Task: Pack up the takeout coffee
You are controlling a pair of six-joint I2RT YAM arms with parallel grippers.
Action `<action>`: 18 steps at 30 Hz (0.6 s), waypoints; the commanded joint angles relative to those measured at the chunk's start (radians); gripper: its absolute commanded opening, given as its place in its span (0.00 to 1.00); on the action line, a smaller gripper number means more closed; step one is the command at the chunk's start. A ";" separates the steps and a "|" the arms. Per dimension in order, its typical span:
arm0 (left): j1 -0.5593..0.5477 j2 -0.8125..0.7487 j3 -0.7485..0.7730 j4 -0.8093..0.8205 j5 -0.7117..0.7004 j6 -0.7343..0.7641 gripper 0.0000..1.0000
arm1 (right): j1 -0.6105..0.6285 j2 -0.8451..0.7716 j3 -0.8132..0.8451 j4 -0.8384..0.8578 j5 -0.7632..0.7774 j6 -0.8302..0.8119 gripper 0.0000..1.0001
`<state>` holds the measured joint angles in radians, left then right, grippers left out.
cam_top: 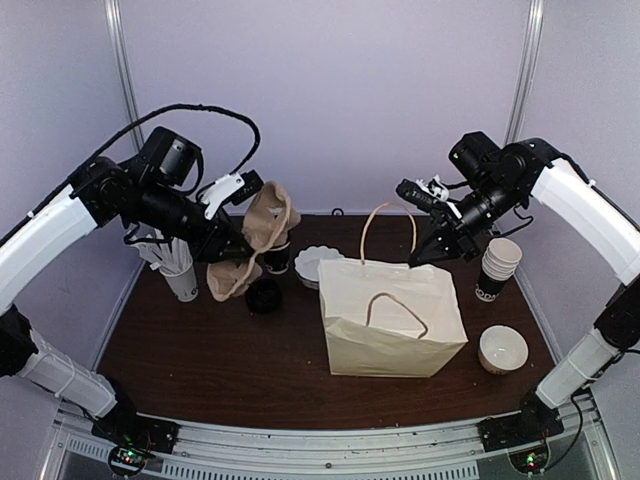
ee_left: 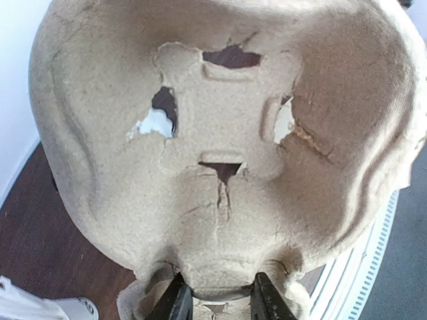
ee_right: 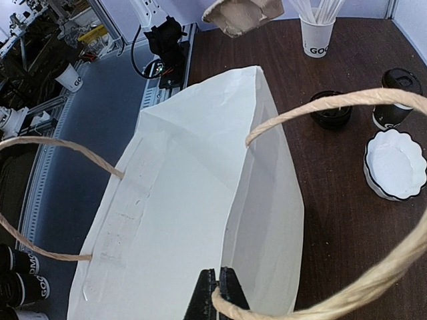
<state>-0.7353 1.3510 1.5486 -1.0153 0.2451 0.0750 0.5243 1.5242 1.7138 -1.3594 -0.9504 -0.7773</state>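
Left gripper (ee_left: 217, 297) clamps pulp cup carrier (ee_left: 220, 167) by its middle; takeout coffee (ee_right: 395, 100) just beneath; right gripper (ee_right: 217, 283) pinches twine bag handle (ee_right: 347, 100)

overhead rear view and close right-wrist view share bag (cam_top: 370, 345).

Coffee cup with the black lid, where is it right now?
The cup stands on the table left of the bag, right beside the white fluted dish; in the top view the raised cup carrier partly hides it.
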 commanded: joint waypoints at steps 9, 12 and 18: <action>-0.162 0.080 0.133 0.518 0.350 0.014 0.31 | 0.010 0.032 0.048 -0.009 -0.059 0.047 0.00; -0.191 0.128 0.159 0.584 0.390 0.009 0.31 | 0.009 0.020 0.052 0.003 -0.056 0.068 0.00; -0.233 0.220 0.158 0.731 0.480 -0.058 0.31 | 0.010 0.018 0.044 0.019 -0.064 0.096 0.00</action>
<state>-0.9443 1.5265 1.6829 -0.4633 0.6247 0.0650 0.5282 1.5612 1.7370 -1.3563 -0.9909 -0.7067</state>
